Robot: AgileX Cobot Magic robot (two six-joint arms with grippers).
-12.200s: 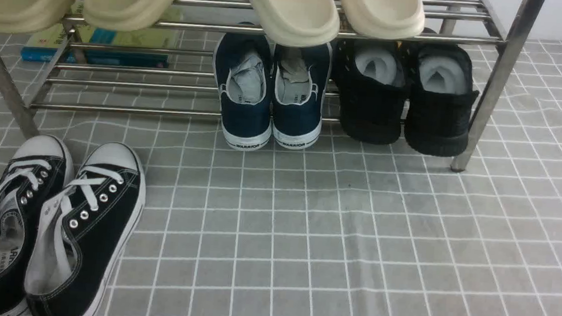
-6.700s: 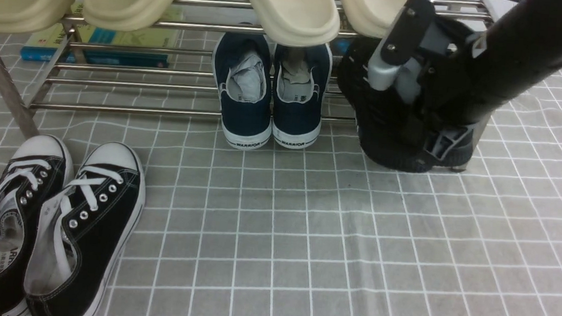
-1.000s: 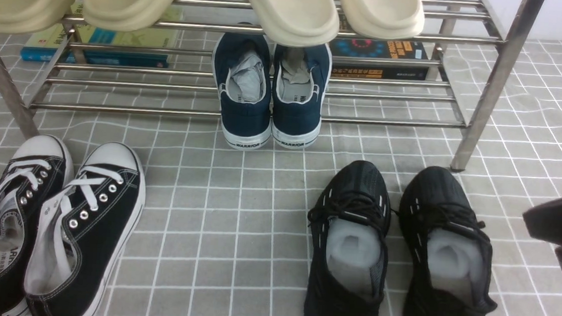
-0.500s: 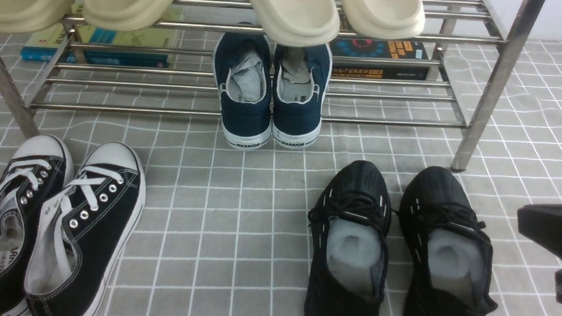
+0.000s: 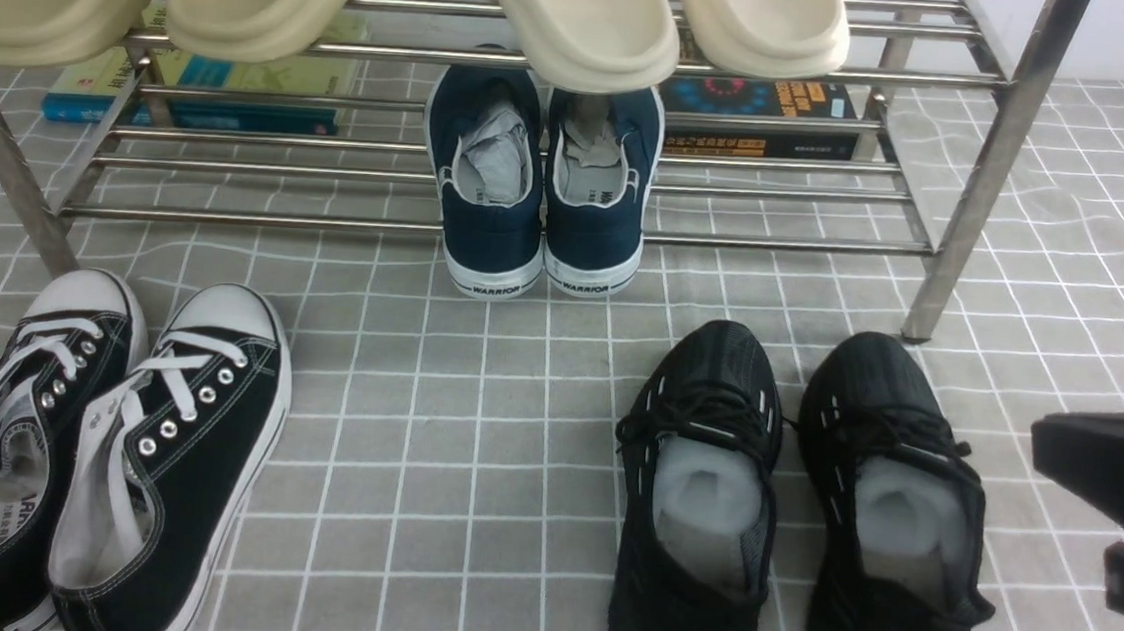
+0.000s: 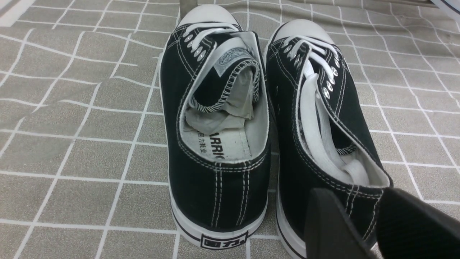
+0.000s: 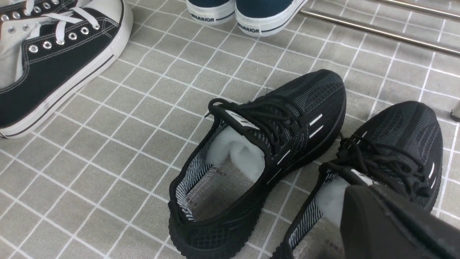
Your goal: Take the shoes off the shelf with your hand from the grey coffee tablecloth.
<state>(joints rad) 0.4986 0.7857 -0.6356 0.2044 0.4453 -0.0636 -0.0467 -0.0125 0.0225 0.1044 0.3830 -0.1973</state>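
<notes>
The knit black sneakers (image 5: 696, 527) sit side by side on the grey gridded cloth (image 5: 471, 449), in front of the steel rack (image 5: 963, 187), so the removal looks finished. The right pincer (image 7: 388, 212) is closed on nothing, and the left pincer (image 6: 345, 223) stands part open, holding nothing. The next move probably asks only for drawing the right arm clear without nudging a heel. Ribbed mesh narrows to rounded toes; pale, soft stuffing fills the openings above chunky soles; the rack's rods are slim, polished and round.

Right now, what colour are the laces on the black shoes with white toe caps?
The laces are white, showing best in the front view.
</notes>
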